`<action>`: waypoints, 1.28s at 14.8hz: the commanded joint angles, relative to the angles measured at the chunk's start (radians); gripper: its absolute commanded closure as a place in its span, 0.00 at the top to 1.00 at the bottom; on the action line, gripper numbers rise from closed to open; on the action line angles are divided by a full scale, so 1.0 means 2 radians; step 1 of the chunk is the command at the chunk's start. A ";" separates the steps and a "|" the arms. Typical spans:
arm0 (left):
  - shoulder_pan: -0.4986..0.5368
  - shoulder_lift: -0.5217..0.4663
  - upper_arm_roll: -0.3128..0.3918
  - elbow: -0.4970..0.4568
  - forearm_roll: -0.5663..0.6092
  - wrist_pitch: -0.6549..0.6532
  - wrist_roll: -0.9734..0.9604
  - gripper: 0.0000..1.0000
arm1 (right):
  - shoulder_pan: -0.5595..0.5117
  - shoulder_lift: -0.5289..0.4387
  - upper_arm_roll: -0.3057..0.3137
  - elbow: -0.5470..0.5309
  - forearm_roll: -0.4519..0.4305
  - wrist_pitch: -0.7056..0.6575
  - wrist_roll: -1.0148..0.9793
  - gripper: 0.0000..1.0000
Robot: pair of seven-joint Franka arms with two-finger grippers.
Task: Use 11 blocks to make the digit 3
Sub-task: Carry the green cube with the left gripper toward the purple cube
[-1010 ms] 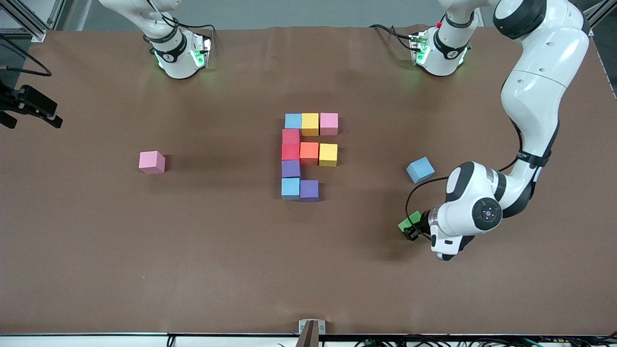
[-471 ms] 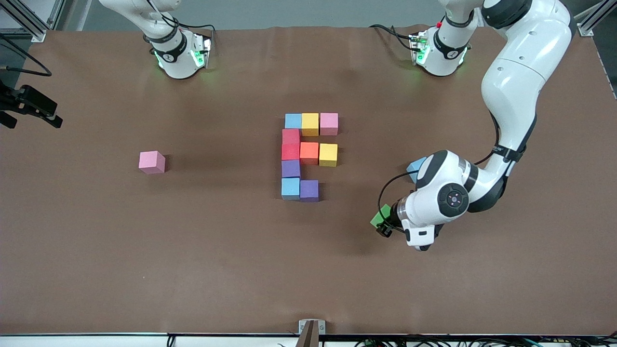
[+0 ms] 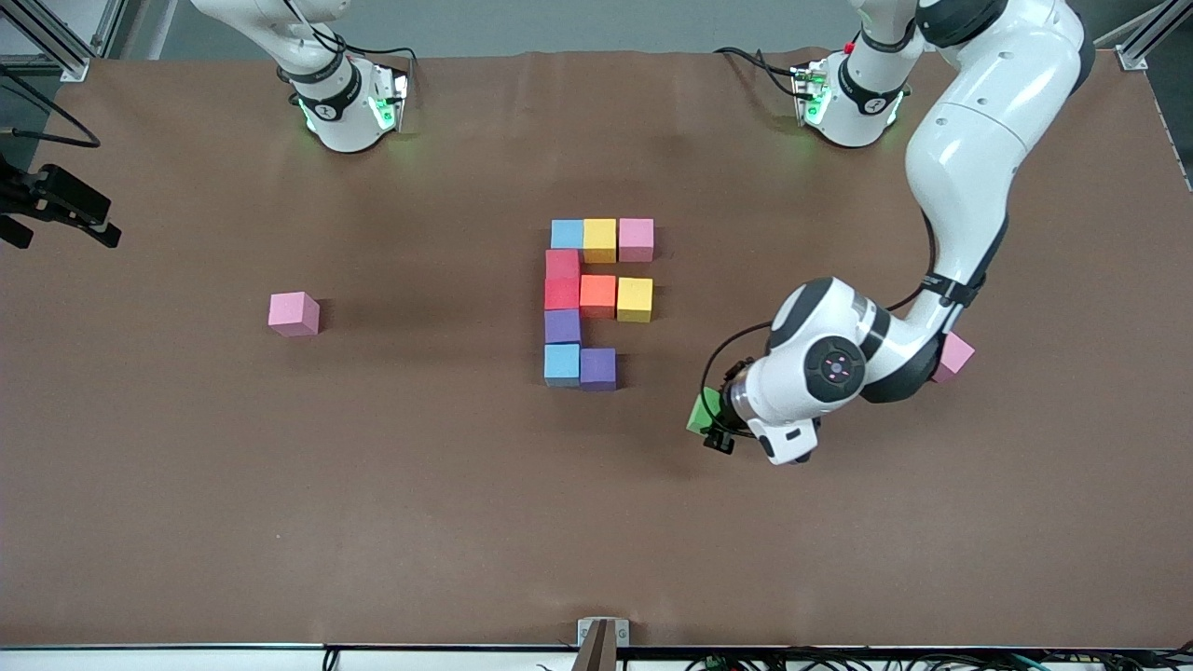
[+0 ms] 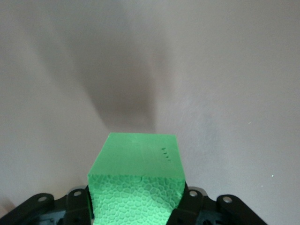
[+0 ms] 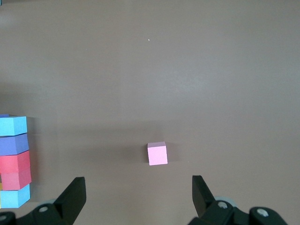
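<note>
The digit 3 figure (image 3: 596, 298) of several touching blocks lies mid-table; its row nearest the front camera holds a blue block (image 3: 562, 363) and a purple block (image 3: 597, 368). My left gripper (image 3: 713, 426) is shut on the green block (image 3: 702, 410) and holds it over bare table between that row and the left arm's end. In the left wrist view the green block (image 4: 136, 180) fills the jaws of the left gripper (image 4: 136, 208). My right gripper (image 5: 138, 197) is open and empty, high over the table, at the left edge of the front view.
A loose pink block (image 3: 294, 313) sits toward the right arm's end and shows in the right wrist view (image 5: 157, 153). Another pink block (image 3: 955, 357) peeks out under the left arm's elbow. Part of the figure (image 5: 13, 159) shows in the right wrist view.
My left gripper has carried the green block toward the figure. The left arm now covers the loose blue block and has uncovered a pink block. The right arm has not moved.
</note>
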 commanded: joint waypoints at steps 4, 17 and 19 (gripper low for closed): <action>-0.053 -0.001 0.038 0.006 0.004 0.000 -0.096 0.10 | -0.004 -0.001 0.004 0.002 0.000 -0.004 0.001 1.00; -0.115 0.001 0.071 0.002 0.009 0.040 -0.278 0.12 | -0.005 -0.001 0.004 0.002 -0.001 -0.004 0.001 1.00; -0.128 0.003 0.072 0.001 0.010 0.041 -0.291 0.12 | -0.005 -0.001 0.004 0.002 0.000 -0.004 0.001 1.00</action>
